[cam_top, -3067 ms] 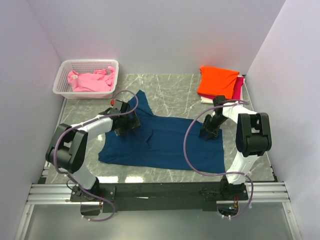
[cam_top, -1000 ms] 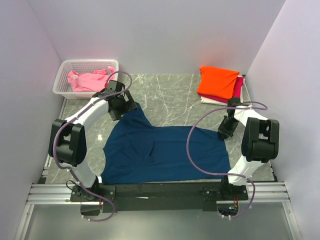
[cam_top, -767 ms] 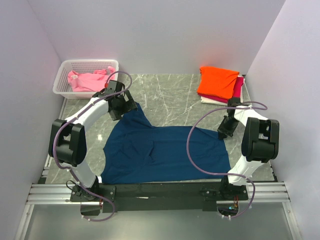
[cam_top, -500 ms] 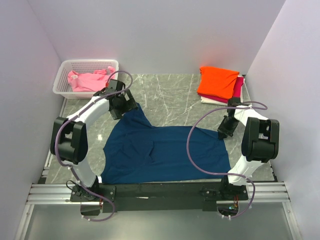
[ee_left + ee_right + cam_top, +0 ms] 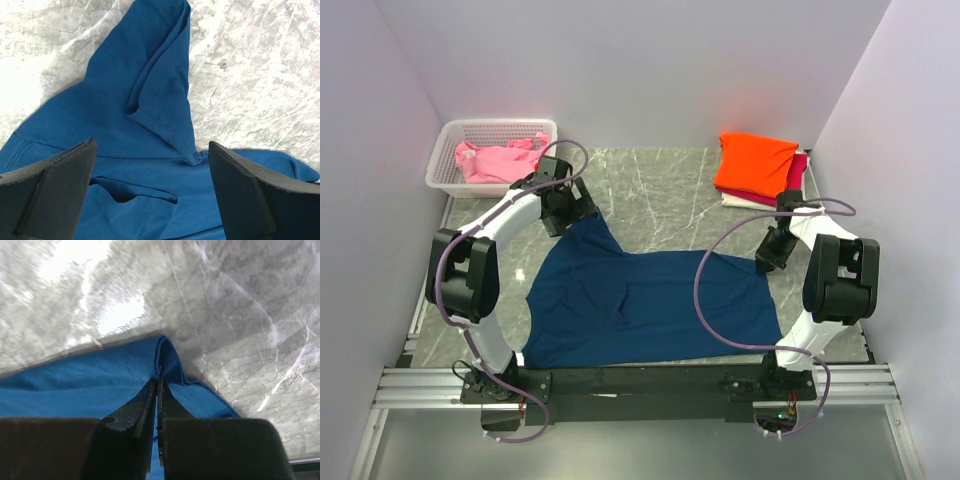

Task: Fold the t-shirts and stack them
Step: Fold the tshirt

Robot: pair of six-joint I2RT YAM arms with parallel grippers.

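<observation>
Since three seconds ago the navy t-shirt (image 5: 650, 300) has been drawn wider and flatter, and the right arm has swung outward, the left up and back. It lies spread across the near middle of the marble table (image 5: 660, 190), one sleeve pointing far left. The right gripper (image 5: 156, 405) is clamped on a fold at its far right corner. The left gripper (image 5: 150, 190) hangs over that sleeve, fingers wide apart, holding nothing. At far right, an orange t-shirt (image 5: 755, 162) tops a folded stack. At far left, a pink t-shirt (image 5: 500, 162) fills a white basket (image 5: 490, 127).
</observation>
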